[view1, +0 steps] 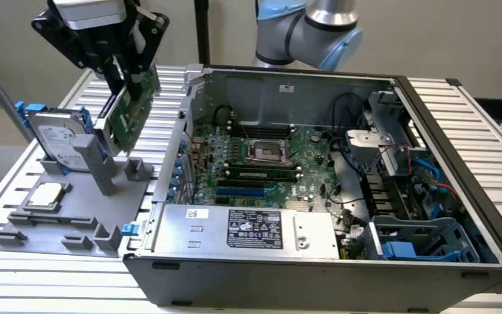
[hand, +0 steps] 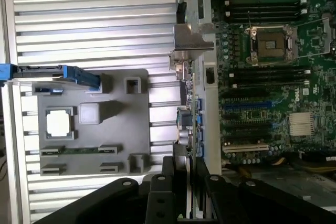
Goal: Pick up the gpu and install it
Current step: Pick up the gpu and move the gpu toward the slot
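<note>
Slatted metal bench (view1: 469, 118) carries an open computer case (view1: 321, 278) and, on the exterior view's left, a grey tray (view1: 68, 226) with a drive (view1: 59, 134) and a CPU (view1: 44, 195). The tool (view1: 125, 72) is closed partway on the top edge of the gpu (view1: 133, 111), gripping it. The card hangs tilted above the tray, just beside the case wall. A label (view1: 255, 230) on the power supply and another on the drive are too small to read.
</note>
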You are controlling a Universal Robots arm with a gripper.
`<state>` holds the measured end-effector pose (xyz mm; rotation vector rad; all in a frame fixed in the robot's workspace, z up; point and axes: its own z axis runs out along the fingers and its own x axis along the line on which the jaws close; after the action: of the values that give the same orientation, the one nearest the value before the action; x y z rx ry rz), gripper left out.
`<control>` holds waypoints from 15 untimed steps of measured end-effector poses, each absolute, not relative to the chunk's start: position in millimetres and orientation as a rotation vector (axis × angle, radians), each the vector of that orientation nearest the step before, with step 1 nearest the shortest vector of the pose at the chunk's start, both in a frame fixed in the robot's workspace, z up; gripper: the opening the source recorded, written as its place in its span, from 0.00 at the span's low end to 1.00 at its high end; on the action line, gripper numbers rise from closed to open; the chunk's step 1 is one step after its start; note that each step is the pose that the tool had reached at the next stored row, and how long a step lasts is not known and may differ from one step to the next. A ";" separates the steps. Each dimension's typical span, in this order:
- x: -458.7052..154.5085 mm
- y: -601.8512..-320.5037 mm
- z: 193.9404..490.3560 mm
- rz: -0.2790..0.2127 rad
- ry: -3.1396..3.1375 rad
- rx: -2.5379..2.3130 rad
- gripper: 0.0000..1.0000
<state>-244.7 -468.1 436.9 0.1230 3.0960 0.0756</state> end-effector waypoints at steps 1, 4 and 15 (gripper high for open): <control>-240.2 -468.1 438.5 0.076 3.097 0.123 0.27; -226.3 -468.1 439.9 0.075 3.098 0.123 0.27; -176.4 -468.1 439.5 0.075 3.099 0.123 0.27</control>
<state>-176.4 -468.1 439.5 0.1233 3.0987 0.0754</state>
